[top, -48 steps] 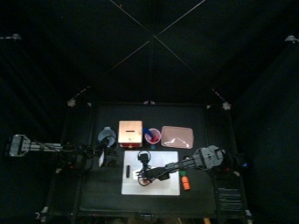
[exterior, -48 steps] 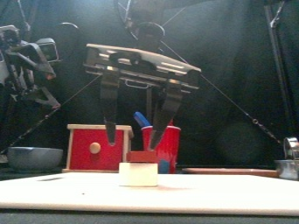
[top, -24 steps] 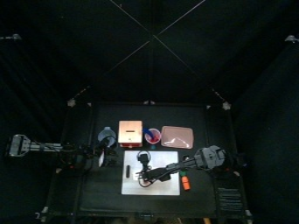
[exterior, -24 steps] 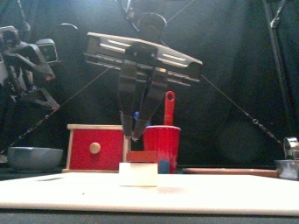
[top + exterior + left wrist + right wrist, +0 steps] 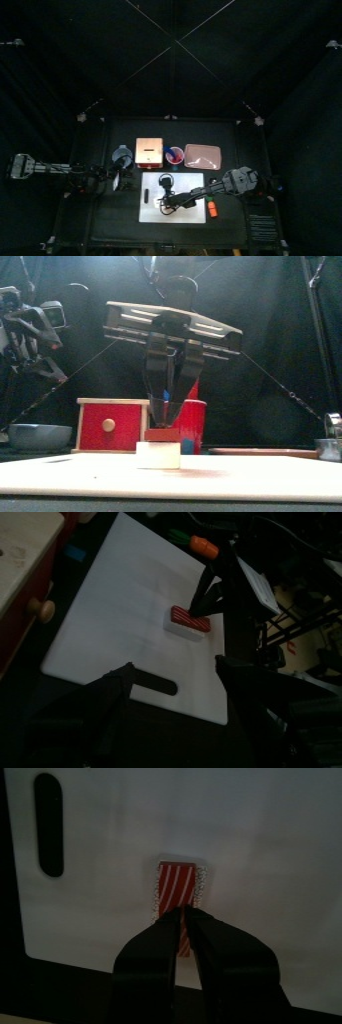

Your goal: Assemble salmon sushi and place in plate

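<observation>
Right wrist view shows the right claw point(image 5: 187, 928) nearly shut just above the salmon sushi point(image 5: 181, 881), the red strip stacked on its rice block, which sits on the white board point(image 5: 267, 838). The claw isn't gripping the stack. Left claw point(image 5: 174, 677) hangs open beside the board.

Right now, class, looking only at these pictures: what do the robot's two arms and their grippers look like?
Both arms are black and jointed, with thin dark cables. The right gripper has two slim black jaws under a wide pale-grey crossbar. The left gripper has broad, matte black jaws.
</observation>
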Robot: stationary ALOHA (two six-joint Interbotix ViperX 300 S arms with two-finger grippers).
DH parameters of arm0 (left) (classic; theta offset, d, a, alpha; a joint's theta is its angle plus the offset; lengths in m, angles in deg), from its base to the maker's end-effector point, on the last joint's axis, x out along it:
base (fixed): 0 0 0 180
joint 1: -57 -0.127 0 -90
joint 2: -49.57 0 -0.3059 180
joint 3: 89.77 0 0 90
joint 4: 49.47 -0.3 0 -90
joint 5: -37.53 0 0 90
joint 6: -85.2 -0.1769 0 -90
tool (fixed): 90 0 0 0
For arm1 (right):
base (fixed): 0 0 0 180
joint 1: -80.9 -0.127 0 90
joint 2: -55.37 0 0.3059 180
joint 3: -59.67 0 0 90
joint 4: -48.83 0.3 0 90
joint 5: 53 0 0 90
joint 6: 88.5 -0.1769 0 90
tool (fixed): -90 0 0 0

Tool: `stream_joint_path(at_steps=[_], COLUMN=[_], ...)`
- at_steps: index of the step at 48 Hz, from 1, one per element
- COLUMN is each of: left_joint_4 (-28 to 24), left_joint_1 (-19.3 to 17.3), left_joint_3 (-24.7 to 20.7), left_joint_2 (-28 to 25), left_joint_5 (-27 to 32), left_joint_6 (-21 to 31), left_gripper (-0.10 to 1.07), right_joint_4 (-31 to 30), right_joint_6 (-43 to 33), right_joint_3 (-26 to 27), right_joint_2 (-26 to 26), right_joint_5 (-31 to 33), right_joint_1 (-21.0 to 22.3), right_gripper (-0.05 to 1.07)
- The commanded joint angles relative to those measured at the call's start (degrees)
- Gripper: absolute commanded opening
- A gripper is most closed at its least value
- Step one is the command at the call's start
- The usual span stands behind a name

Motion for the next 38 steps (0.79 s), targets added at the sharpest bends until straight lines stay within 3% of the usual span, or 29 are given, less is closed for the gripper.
stream_joint_path(at_steps=[1, 25, 38], left_joint_4=[0.09, 0.09, 0.09], left_joint_1=[-0.09, -0.09, -0.09], left_joint_3=[-0.7, -0.44, -0.35], left_joint_2=[-0.09, -0.09, -0.09], left_joint_5=[-0.18, -0.18, -0.18], left_joint_6=[-0.09, -0.09, -0.09], left_gripper=[0.98, 0.98, 0.98], right_joint_4=[-0.09, 1.23, -1.49], right_joint_6=[-0.18, -0.09, -0.18], right_joint_3=[0.88, 0.62, 2.81], right_joint_2=[-2.29, -0.79, -2.11], right_joint_5=[-0.44, -1.85, -0.44], right_joint_1=[0.0, 0.0, 0.0], right_gripper=[0.55, 0.55, 0.56])
